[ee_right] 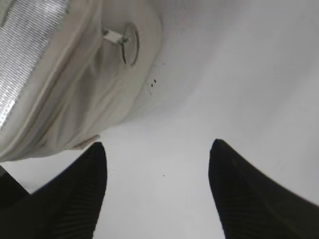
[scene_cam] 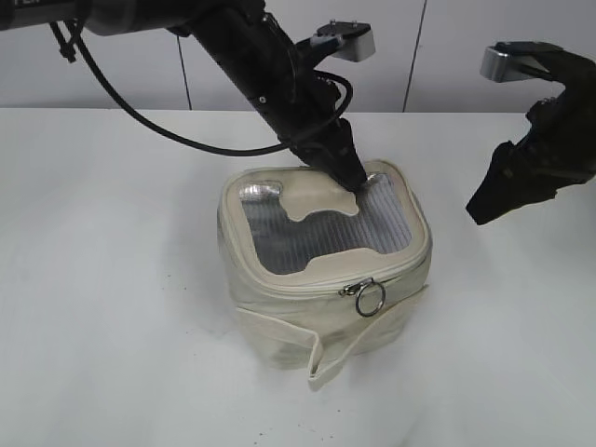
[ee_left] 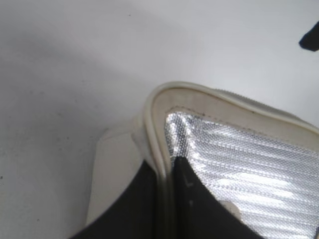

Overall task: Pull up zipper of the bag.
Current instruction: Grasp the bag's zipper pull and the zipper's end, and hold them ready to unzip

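left fingers (ee_left: pixel 167 199) pinch bag rim at lid's far edge, frame centre | right fingers (ee_right: pixel 154 191) spread wide, empty, right of frame | bag (scene_cam: pixel 326 279) upright on white surface (scene_cam: pixel 102 279), lid up | zipper (scene_cam: pixel 368 295) ring hangs front, track runs left-right

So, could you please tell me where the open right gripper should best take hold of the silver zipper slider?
Probably by its round silver ring pull, hanging free off the cream bag's front rim. The right gripper could come from the front-right, jaws closing across the ring.
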Available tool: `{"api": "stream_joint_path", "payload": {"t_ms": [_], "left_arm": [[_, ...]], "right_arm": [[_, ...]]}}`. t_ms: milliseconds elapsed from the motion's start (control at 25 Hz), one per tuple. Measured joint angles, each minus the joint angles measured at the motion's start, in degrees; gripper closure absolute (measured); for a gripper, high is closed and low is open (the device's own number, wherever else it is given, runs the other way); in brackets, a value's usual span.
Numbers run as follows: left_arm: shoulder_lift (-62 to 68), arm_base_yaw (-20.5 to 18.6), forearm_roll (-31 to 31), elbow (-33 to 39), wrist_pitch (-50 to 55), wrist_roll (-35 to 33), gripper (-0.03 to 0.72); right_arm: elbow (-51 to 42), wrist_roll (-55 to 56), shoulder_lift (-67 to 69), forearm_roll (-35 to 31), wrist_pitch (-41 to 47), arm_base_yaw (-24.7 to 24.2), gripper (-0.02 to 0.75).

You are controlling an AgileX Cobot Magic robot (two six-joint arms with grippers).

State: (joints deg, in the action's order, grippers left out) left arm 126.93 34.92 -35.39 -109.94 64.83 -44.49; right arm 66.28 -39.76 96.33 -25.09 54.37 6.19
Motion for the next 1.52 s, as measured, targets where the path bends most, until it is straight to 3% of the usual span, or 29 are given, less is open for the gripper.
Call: {"api": "stream_joint_path", "payload": {"t_ms": [320, 1240, 1440, 1520], "left_arm": [[0.0, 0.2, -1.7, 0.1, 1.2, -2.7, 0.633], [-0.1, 0.3, -4.6, 0.4, 2.2, -3.1, 0.642], [-0.1, 0.3, -4.5, 0.4, 2.2, -3.1, 0.643], [-0.1, 0.3, -4.4, 0.4, 2.2, -3.1, 0.643]], "right_arm": [[-9.4, -16.9, -2.8, -13.3, -8.7, 0.0, 0.237], [-12.4, -31.7, 1.7, -22.9, -13.5, 0.2, 0.237], [-12.5, -37.0, 5.4, -28.2, -13.4, 0.2, 0.245], [-12.5, -40.2, 6.7, -31.1, -13.9, 0.2, 0.29]]}}
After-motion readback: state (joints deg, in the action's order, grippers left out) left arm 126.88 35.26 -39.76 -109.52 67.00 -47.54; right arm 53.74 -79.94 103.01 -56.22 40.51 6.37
